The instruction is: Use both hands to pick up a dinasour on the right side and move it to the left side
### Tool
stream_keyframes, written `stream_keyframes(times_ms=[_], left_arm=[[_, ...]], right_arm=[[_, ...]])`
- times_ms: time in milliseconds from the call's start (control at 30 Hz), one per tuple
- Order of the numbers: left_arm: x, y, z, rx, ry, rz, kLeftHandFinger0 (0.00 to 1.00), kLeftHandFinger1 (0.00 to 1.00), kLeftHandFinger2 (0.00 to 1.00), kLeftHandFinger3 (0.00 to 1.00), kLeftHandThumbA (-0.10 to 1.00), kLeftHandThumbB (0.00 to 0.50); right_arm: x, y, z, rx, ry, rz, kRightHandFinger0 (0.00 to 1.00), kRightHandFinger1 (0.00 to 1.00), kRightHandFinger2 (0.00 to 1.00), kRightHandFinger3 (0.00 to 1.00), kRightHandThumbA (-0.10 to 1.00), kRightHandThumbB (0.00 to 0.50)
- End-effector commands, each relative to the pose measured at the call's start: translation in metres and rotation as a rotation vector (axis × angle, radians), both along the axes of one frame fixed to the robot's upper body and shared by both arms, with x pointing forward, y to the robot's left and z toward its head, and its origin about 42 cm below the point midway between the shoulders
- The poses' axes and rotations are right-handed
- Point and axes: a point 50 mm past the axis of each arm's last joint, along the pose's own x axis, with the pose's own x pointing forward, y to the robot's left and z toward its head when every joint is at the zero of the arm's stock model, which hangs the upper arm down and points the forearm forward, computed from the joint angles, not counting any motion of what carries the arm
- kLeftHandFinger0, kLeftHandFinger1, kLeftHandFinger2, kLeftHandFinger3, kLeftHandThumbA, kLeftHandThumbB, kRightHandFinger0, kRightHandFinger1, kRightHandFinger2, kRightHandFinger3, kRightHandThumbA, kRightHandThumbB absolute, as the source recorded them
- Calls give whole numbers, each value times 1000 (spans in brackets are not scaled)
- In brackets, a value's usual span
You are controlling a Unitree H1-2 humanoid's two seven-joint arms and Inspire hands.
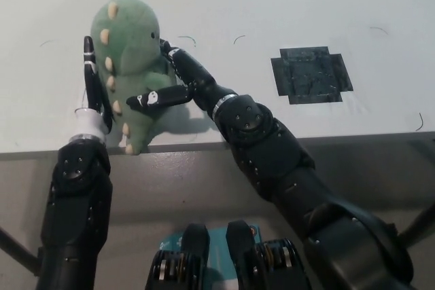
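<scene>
Looking down in the head view: green plush dinosaur (130, 66) is held in the air over the left part of the white counter (272, 5), tail tip near the front edge, cream spines facing the camera. Left hand (92, 86) is pressed flat on its left flank and right hand (178, 81) is pressed on its right flank, one finger laid across the belly (toy clamped between the two hands). Dark taped square (311, 74) lies well apart to the right.
</scene>
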Motion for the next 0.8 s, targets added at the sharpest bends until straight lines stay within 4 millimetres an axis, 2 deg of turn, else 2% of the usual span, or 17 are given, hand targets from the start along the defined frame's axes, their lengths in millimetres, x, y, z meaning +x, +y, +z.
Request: stream_keyframes(times_ms=[0, 33, 67, 133, 167, 200, 233, 300, 400, 433, 600, 733, 767], left_arm=[[22, -22, 33, -20, -98, -76, 1000, 1000, 1000, 1000, 1000, 374], [25, -22, 31, -14, -79, -77, 1000, 1000, 1000, 1000, 1000, 394], [28, -28, 26, -31, -54, -93, 1000, 1000, 1000, 1000, 1000, 382], [33, -31, 24, -57, -30, -110, 1000, 1000, 1000, 1000, 1000, 378], [41, -35, 24, -44, -14, -134, 1000, 1000, 1000, 1000, 1000, 401], [46, -36, 26, -54, -17, -149, 1000, 1000, 1000, 1000, 1000, 379], [50, -39, 29, -75, -10, -159, 1000, 1000, 1000, 1000, 1000, 400], [57, -41, 37, -89, -5, -163, 1000, 1000, 1000, 1000, 1000, 369], [63, -43, 42, -82, -5, -168, 1000, 1000, 1000, 1000, 1000, 370], [64, -43, 43, -83, -2, -182, 1000, 1000, 1000, 1000, 1000, 410], [68, -44, 47, -79, -9, -179, 1000, 1000, 1000, 1000, 1000, 416], [73, -44, 56, -66, -18, -187, 1000, 1000, 1000, 1000, 1000, 433], [73, -44, 57, -65, -24, -187, 1000, 1000, 1000, 1000, 1000, 421]], right_arm=[[0, 32, 37, -15, -49, 104, 1000, 1000, 1000, 1000, 1000, 96], [1, 31, 36, -26, -46, 97, 1000, 1000, 1000, 1000, 1000, 64], [3, 26, 32, -41, -46, 81, 1000, 1000, 1000, 1000, 1000, 34], [6, 22, 31, -56, -46, 66, 1000, 1000, 1000, 1000, 1000, 26], [10, 18, 33, -74, -43, 53, 1000, 1000, 1000, 1000, 1000, 18], [12, 16, 35, -80, -45, 50, 1000, 1000, 1000, 1000, 1000, 14], [14, 15, 37, -86, -48, 44, 1000, 1000, 1000, 1000, 1000, 28], [17, 13, 42, -80, -44, 33, 1000, 1000, 1000, 1000, 1000, 46], [20, 12, 47, -78, -43, 22, 1000, 1000, 1000, 1000, 1000, 46], [21, 11, 48, -79, -39, 12, 1000, 1000, 1000, 1000, 1000, 56], [23, 10, 52, -89, -35, 0, 1000, 1000, 1000, 1000, 1000, 82], [25, 10, 60, -76, -51, -6, 1000, 1000, 1000, 1000, 1000, 79], [25, 10, 62, -75, -49, -4, 1000, 1000, 1000, 1000, 1000, 72]])
